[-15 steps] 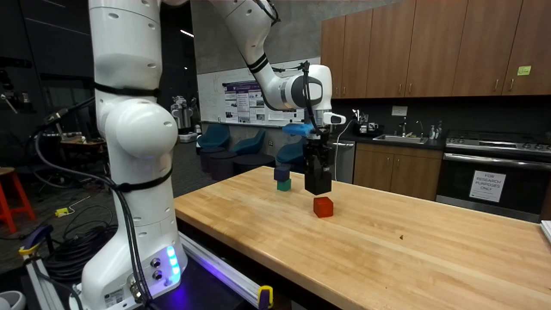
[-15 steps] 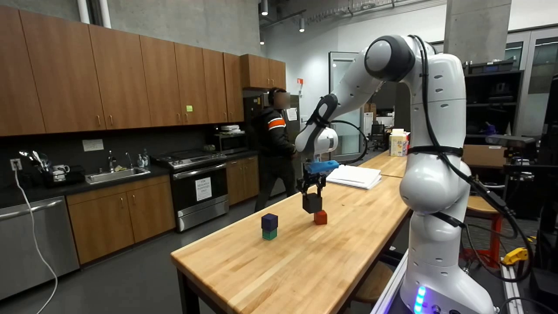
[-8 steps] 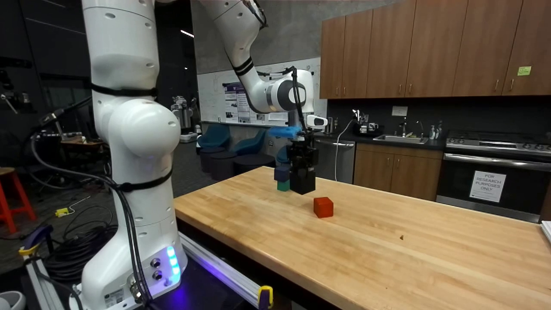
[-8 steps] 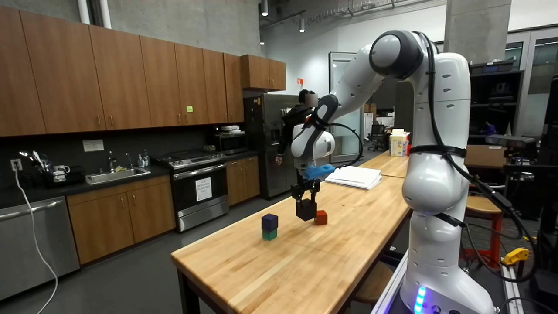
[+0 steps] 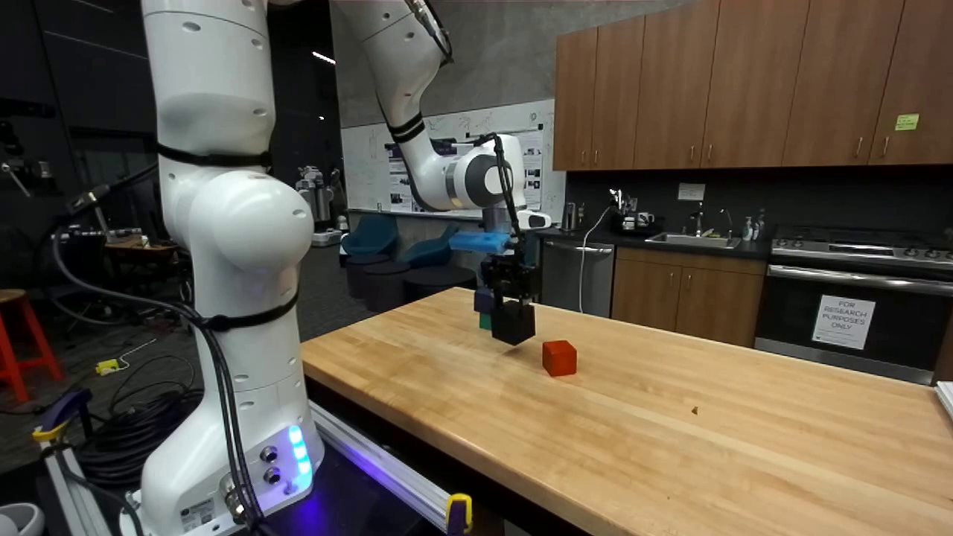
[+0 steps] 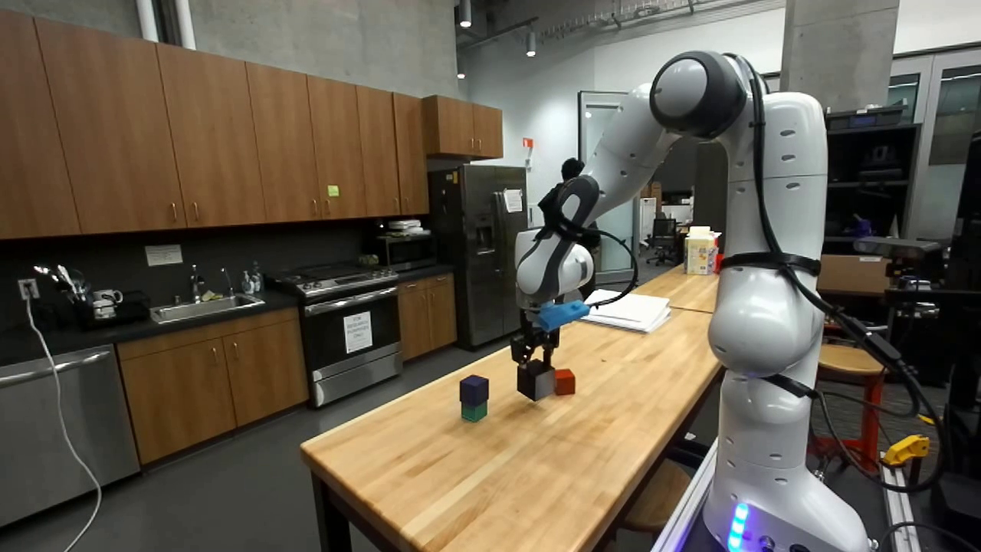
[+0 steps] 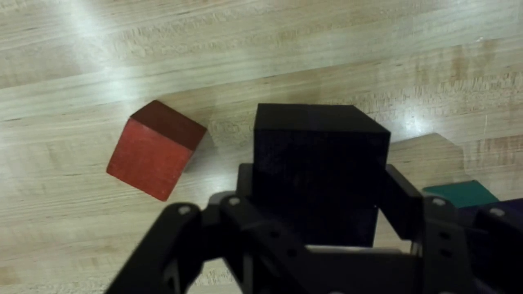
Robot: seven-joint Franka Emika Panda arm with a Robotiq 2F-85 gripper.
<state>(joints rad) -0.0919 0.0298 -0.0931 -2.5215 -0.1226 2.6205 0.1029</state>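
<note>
Gripper: I had my gripper (image 7: 320,192) clamped on the black block (image 7: 322,155), the fingers (image 7: 244,179) pressed to opposite sides of it.
Black block: It hung between my fingertips, just above the table (image 6: 490,491); in the wrist view its shadow (image 7: 427,161) fell out to one side, so I took it to be raised.
Step in hand: I judged this to be the holding stage, the block secured and not yet let go.
Next move: It called, I thought, for lowering the block, its base flat to the table, and then letting go; sideways travel would have needed more height first.
Red block (image 7: 149,159): It sat near my gripper on one flank, turned at an angle to what I held; the wrist view showed bare table between the two.
Purple block (image 6: 474,389): It rested on the green block (image 6: 474,412), near my gripper on the flank opposite the red one; my gripper partly covered the pair in the wrist view.
In the way: Blocks stood on both flanks of my gripper, so a low sweep either way could have struck one, the stacked pair being, I judged, easier to topple. What I held hid the table directly beneath; clearance there I could not tell.
Papers (image 6: 625,310): They lay on the table past the red block, well apart from my gripper.
Person (image 6: 572,169): Someone showed in the background of an exterior view, well away from my gripper.
</note>
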